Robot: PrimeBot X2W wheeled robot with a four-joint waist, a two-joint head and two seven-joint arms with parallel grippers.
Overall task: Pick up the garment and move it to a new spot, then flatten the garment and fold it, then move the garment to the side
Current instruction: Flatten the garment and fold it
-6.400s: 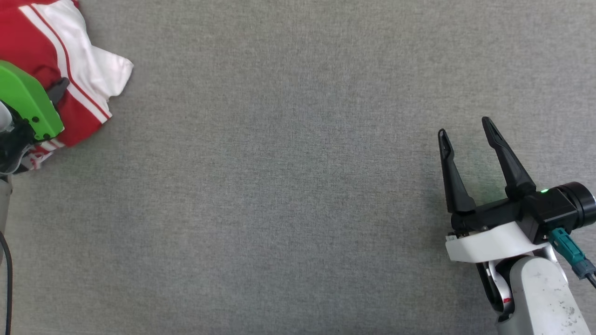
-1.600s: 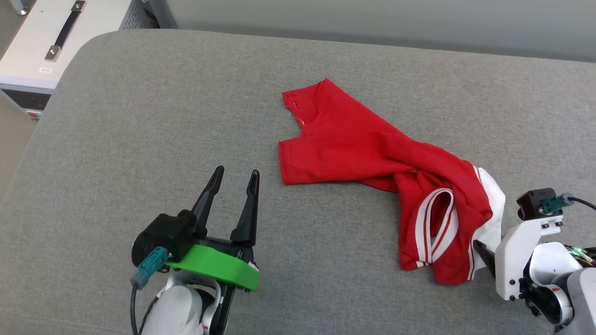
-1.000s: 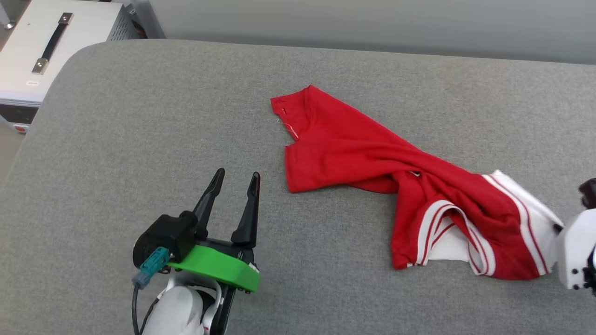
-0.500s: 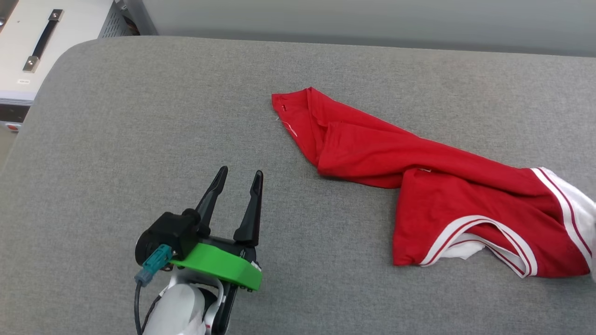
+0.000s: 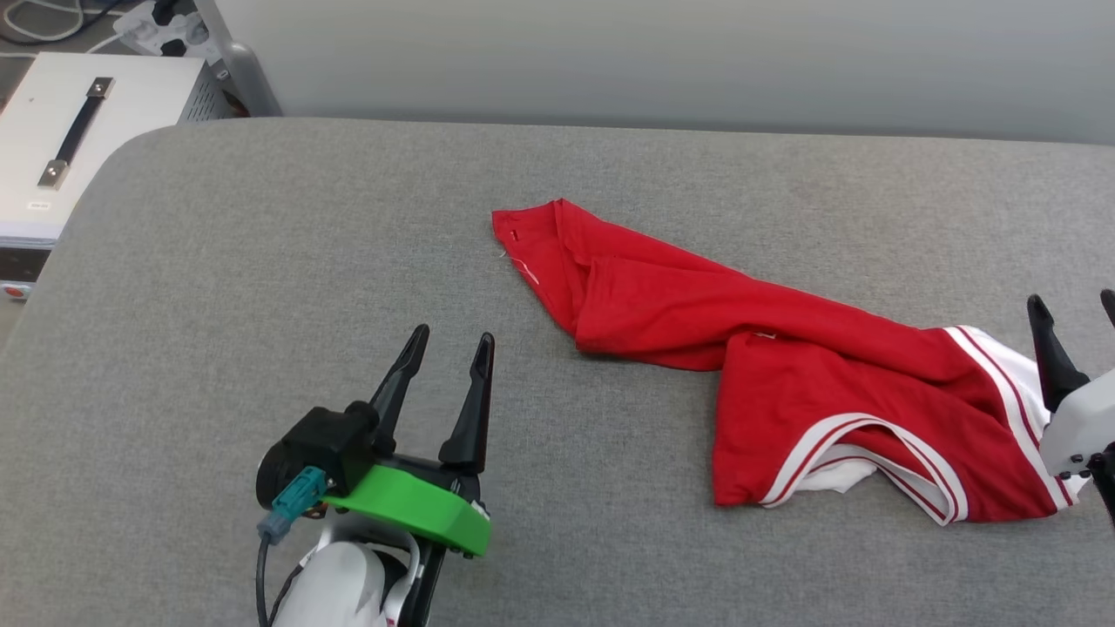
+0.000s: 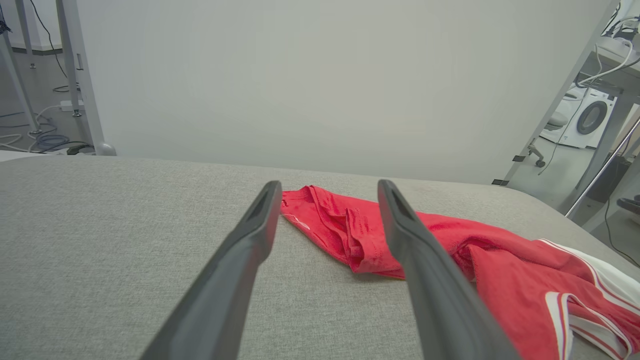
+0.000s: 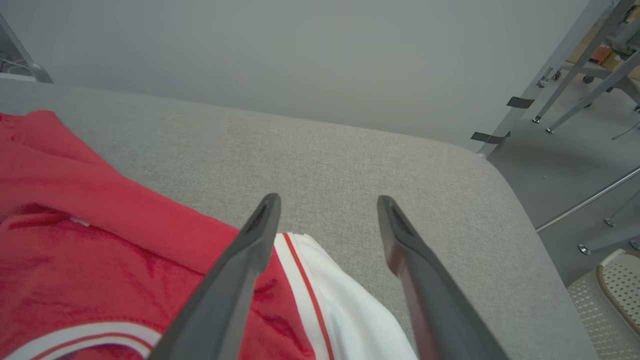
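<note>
Garment: I see the red jersey-style garment (image 5: 784,348), with a white sleeve and red-and-white striped trim, lying crumpled and twisted on the grey cloth-covered table (image 5: 261,261), right of the middle in my head view.
Garment lie: the red body runs from a far corner near the table's middle towards the right. The white sleeve (image 5: 1002,374) is at the right end, and a loop of striped trim (image 5: 858,431) faces the near side.
Left gripper: my left gripper (image 5: 455,335), on its green mount, is over bare table at the lower left, well apart from the garment. Its two long dark fingers are spread wide with nothing between them.
Left wrist view: the left gripper (image 6: 328,184) frames the garment's (image 6: 500,260) far red corner, which lies beyond the tips.
Right gripper: my right gripper (image 5: 1073,298) is at the right edge, just beside the white sleeve. Its fingers stand wide apart and grip nothing. I cannot tell whether it touches the cloth.
Right wrist view: the right gripper (image 7: 328,198) has bare table between its tips, and one finger crosses over the garment's (image 7: 100,225) red-and-white seam.
Surroundings: a white metal case with a black handle (image 5: 87,131) stands beyond the table's far left corner, and a pale grey wall (image 5: 610,52) is behind.
</note>
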